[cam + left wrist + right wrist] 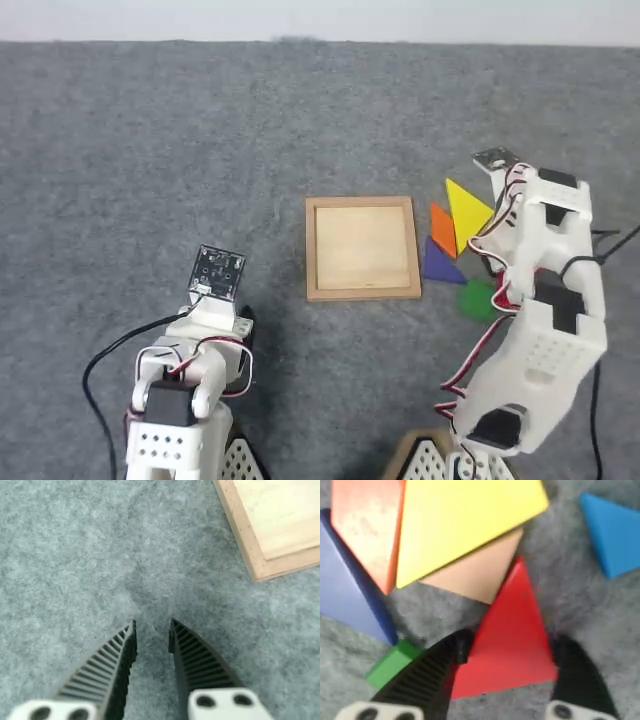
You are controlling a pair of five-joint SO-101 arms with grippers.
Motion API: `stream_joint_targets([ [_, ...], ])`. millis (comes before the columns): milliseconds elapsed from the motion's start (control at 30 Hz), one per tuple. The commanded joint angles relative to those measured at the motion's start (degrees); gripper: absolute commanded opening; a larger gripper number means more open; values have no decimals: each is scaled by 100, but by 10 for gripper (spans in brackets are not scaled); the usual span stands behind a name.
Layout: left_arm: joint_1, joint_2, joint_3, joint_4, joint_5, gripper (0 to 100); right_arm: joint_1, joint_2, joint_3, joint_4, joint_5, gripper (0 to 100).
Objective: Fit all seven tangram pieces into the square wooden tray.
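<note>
The square wooden tray [362,290] lies empty mid-table, and its corner [260,555] is seen in the left wrist view. To its right are a yellow triangle [465,208], an orange piece [442,230], a purple-blue triangle [438,263] and a green piece [478,298]. The right arm [540,300] hangs over them. My right gripper [505,655] is open and straddles a red triangle [512,635]. Around the red triangle lie the yellow triangle [465,520], orange piece [367,525], a tan piece [470,572], green piece [392,662] and a blue triangle [615,530]. My left gripper [152,630] is slightly open over bare carpet.
Grey carpet [200,150] covers the whole table. The left arm [190,380] stands at the front left, a short way from the tray's near left corner. The back edge of the table runs along the top of the high view.
</note>
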Motion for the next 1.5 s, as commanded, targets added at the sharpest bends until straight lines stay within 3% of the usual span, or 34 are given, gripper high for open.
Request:
stream_joint_targets([
  [0, -44, -70, -75, 18, 53, 101, 136, -75, 141, -40, -378, 114],
  [167, -44, -70, -75, 18, 53, 101, 611, -84, -185, -13, -1020, 107],
  [367, -44, -70, -75, 18, 53, 101, 980, -558, -554, 470, -1644, 216],
  [467, -44, -70, -75, 18, 53, 101, 884, -1130, -141, 453, -2022, 243],
  [700, -44, -70, -75, 18, 53, 101, 831, -2466, 1785, -541, -3112, 191],
  [900, -44, -70, -75, 18, 53, 101, 752, -2501, 2541, -1314, -4237, 188],
  [1000, -44, -70, -75, 18, 53, 101, 1059, -2343, 2400, -1349, -4334, 216],
  [1167, -44, -70, -75, 18, 53, 101, 1376, -2158, 2286, -1297, -4431, 356],
  [1467, -44, -70, -75, 18, 53, 101, 1358, -1666, 1969, -1226, -4273, 298],
])
